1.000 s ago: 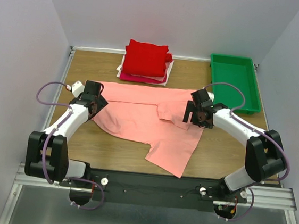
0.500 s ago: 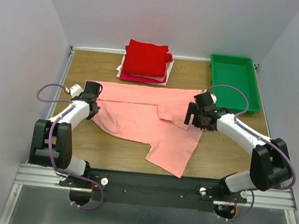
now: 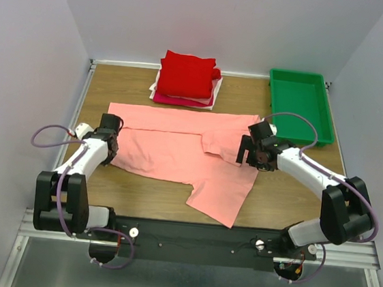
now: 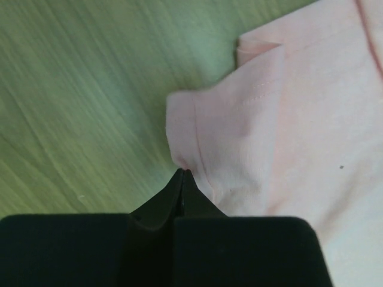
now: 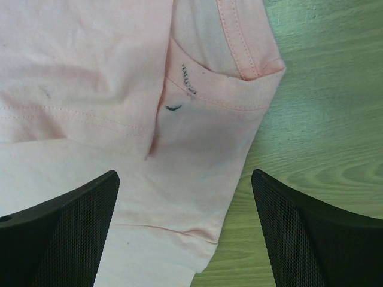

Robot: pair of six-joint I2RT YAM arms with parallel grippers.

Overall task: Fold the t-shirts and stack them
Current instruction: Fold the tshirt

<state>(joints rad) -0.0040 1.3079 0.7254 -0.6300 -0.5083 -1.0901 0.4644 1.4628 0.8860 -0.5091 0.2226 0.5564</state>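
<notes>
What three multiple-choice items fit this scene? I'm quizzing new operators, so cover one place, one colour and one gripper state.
1. Where is the folded stack?
A. left of the green tray, at the far side
B. inside the tray
C. by the arm bases

2. What colour is its top shirt?
A. white
B. green
C. red

3. How is the right gripper?
A. shut on a sleeve
B. open over the salmon-pink t-shirt
C. holding the tray

Answers:
1. A, the stack sits beside the tray.
2. C, red cloth covers the pile.
3. B, its fingers stand wide apart above pink cloth.
</notes>
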